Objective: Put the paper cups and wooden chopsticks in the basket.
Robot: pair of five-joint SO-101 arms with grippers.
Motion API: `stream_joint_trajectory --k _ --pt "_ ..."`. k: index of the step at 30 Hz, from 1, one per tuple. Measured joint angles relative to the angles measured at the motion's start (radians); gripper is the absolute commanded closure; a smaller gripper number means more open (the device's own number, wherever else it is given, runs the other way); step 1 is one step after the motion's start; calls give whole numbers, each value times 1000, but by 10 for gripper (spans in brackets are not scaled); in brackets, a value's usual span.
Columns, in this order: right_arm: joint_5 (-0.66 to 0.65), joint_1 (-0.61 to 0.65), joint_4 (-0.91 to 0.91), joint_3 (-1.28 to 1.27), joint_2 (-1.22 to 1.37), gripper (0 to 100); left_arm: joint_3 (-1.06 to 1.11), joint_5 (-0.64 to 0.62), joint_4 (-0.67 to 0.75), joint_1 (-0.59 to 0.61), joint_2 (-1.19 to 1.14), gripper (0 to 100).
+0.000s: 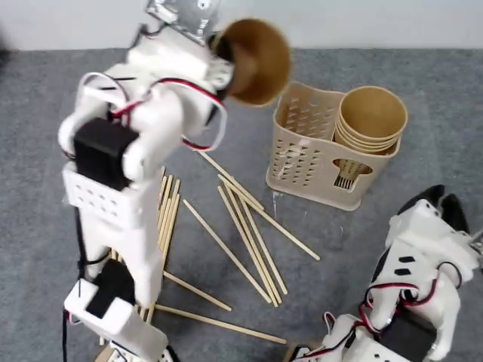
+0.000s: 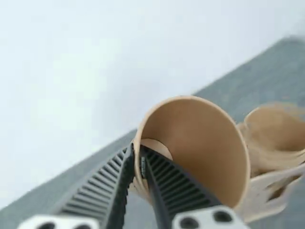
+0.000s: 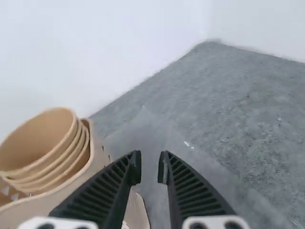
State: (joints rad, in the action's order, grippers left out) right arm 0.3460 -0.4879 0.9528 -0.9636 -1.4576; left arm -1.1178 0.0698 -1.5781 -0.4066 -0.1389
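My left gripper point(image 2: 139, 162) is shut on the rim of a brown paper cup point(image 2: 200, 143), held high in the air with its mouth turned sideways. From above, that cup point(image 1: 256, 60) hangs just left of the beige basket point(image 1: 302, 143). A stack of paper cups point(image 1: 371, 119) sits in the basket's right compartment, also seen as the stacked cups point(image 3: 45, 148). Several wooden chopsticks point(image 1: 245, 234) lie scattered on the grey mat left of and in front of the basket. My right gripper point(image 3: 149, 167) is held in the air at the right, fingers nearly together with nothing between them.
The grey mat point(image 1: 423, 83) covers the table. The left arm's white body point(image 1: 128, 173) rises over the left part of the chopstick pile. The right arm point(image 1: 423, 256) is folded at the front right corner. A white wall backs the scene.
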Motion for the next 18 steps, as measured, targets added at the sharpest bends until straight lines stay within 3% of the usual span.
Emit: stream_joint_trajectory --k 11,18 --pt "17 -8 0 0 -6 920 48 -95 224 -236 0 989" --pt "17 -8 0 -25 2 916 87 -129 298 -278 -106 989"
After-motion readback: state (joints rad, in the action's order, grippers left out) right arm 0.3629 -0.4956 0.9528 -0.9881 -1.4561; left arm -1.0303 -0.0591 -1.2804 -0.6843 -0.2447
